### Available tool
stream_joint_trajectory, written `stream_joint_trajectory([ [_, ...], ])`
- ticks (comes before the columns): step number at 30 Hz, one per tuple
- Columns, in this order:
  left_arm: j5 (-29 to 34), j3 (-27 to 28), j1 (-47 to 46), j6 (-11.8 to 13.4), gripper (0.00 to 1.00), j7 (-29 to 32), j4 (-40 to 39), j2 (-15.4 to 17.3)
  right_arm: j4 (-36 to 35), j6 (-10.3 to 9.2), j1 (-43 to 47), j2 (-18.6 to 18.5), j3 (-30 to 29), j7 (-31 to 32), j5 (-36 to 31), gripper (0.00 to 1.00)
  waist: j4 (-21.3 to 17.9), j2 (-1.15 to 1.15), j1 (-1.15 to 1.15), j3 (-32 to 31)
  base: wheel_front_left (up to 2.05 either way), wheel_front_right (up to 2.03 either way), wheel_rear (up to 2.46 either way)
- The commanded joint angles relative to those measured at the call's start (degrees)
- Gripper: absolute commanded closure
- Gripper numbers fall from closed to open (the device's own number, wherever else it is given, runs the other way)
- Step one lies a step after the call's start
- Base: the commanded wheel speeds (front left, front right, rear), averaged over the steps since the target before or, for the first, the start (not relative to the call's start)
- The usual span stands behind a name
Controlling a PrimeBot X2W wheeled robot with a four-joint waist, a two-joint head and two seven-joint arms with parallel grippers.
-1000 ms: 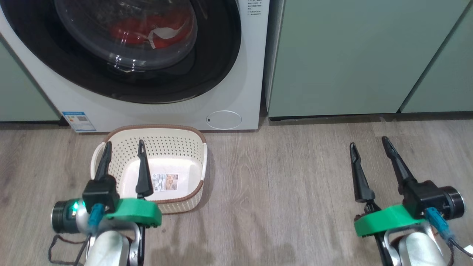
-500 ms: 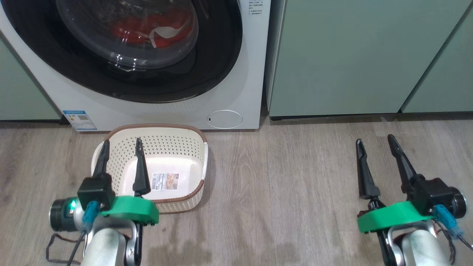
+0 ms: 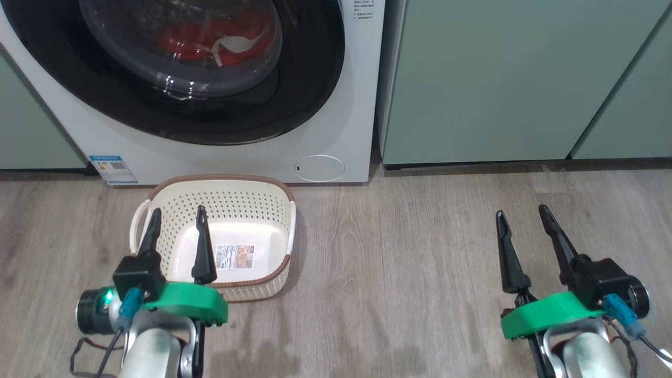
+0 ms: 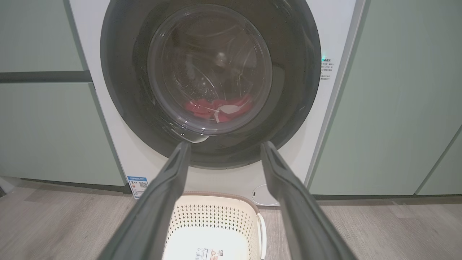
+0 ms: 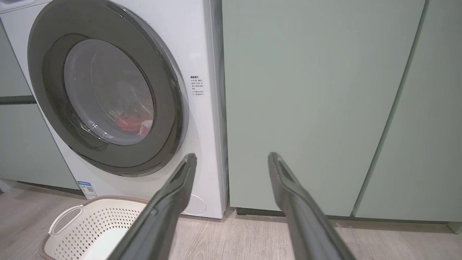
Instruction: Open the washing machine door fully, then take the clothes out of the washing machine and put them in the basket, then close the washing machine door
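Observation:
The white washing machine [image 3: 336,94] stands ahead with its black-rimmed round door [image 3: 310,89] shut. Red clothes [image 3: 210,39] with white trim lie behind the glass, also visible in the left wrist view [image 4: 216,108]. The cream perforated basket [image 3: 262,202] sits on the floor in front of the machine and holds no clothes, with a paper label on its base. My left gripper [image 3: 178,212] hovers open over the basket's near left part, holding nothing. My right gripper [image 3: 520,210] is open over the bare floor at the right, facing a pale-green cabinet [image 5: 306,90].
Pale-green cabinet doors [image 3: 499,79] flank the machine on both sides. Grey wood-look floor [image 3: 394,262] spreads between basket and right gripper. A small round flap [image 3: 319,168] and a blue label sticker [image 3: 113,169] sit low on the machine's front.
Both grippers have barely moved. Door, clothes and basket are as before.

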Motion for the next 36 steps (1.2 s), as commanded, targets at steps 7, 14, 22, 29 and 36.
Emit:
stream_joint_trajectory([
  [7,-0.78,1.3,-3.51,0.02,0.0,-0.54,-1.41,0.29,-1.35,0.41,-2.21,-0.66,1.56,-0.36,1.28,0.46,0.49,0.0,0.0,-0.16,0.0,0.0,0.0],
  [14,-1.76,0.74,-3.82,-0.37,0.0,-0.54,-1.55,0.28,1.57,0.41,-4.23,-0.66,0.81,-0.36,13.01,1.0,1.69,0.0,0.0,0.77,0.0,0.0,0.0],
  [22,-3.25,-0.51,-4.39,-0.84,0.0,-0.54,-1.66,0.28,8.6,0.41,-12.54,-0.66,-1.14,-0.36,31.51,1.0,3.73,0.0,0.0,3.43,0.0,0.0,0.0],
  [29,-6.34,-3.46,-6.1,-0.7,0.0,-0.54,-2.01,0.28,13.69,0.41,-23.67,-4.92,0.39,2.61,58.78,1.0,7.33,0.0,0.0,7.59,0.0,0.0,0.0],
  [36,-8.71,-5.93,-8.2,-0.11,0.0,-0.54,-2.19,0.28,13.43,0.41,-32.8,-13.44,-3.53,18.62,81.68,1.0,10.92,0.0,0.0,12.16,0.0,0.0,0.0],
])
